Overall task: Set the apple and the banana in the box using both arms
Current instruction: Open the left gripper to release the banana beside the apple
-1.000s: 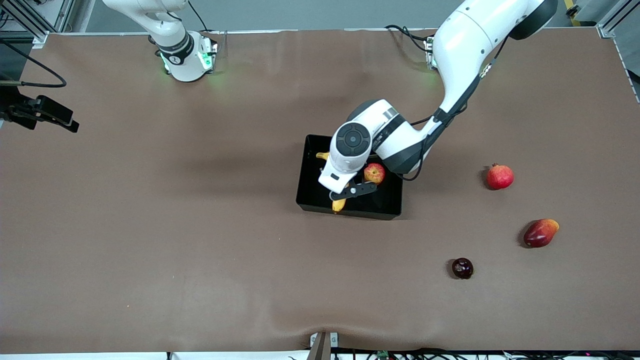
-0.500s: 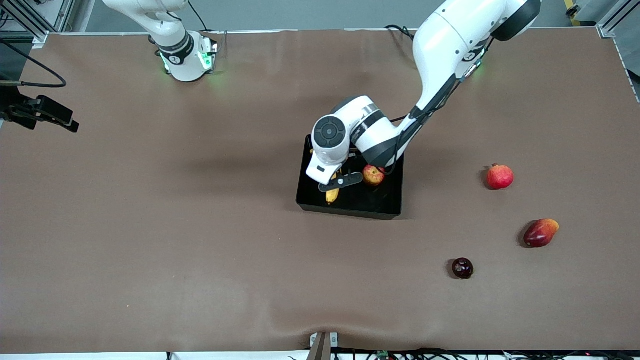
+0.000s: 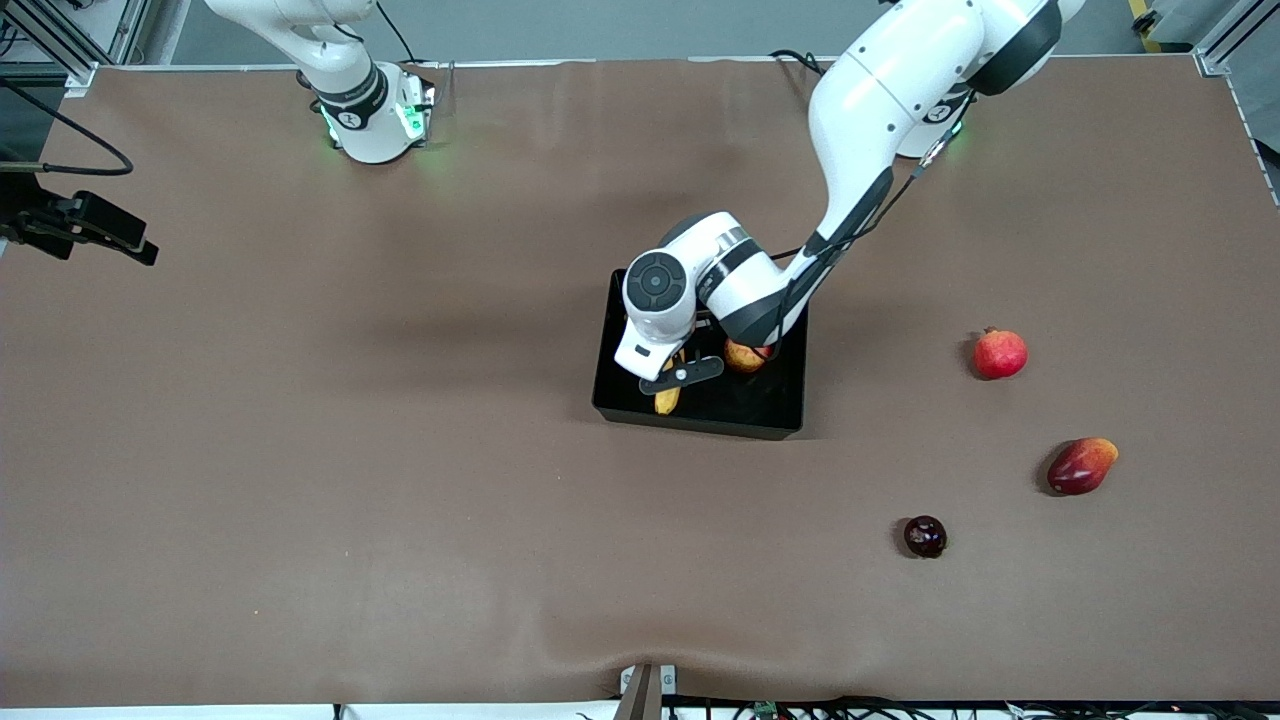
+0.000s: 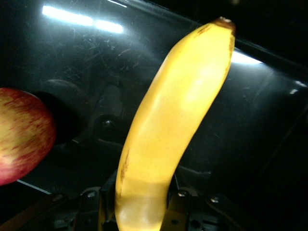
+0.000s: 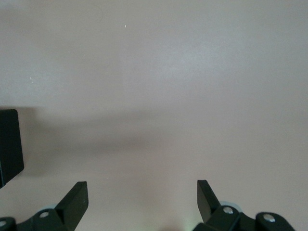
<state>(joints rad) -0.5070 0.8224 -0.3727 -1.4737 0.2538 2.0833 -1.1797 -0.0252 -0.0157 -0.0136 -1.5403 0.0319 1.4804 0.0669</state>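
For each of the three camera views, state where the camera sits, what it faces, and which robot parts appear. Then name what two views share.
Front view: high across the table, facing both bases; shows the left arm over the box, and the pomegranate.
Left wrist view: on the left wrist, looking into the box; left end effector shut on the banana, the apple beside it.
Right wrist view: on the right wrist, facing bare table; right end effector open.
Shared: front and left wrist views both show banana, apple and box.
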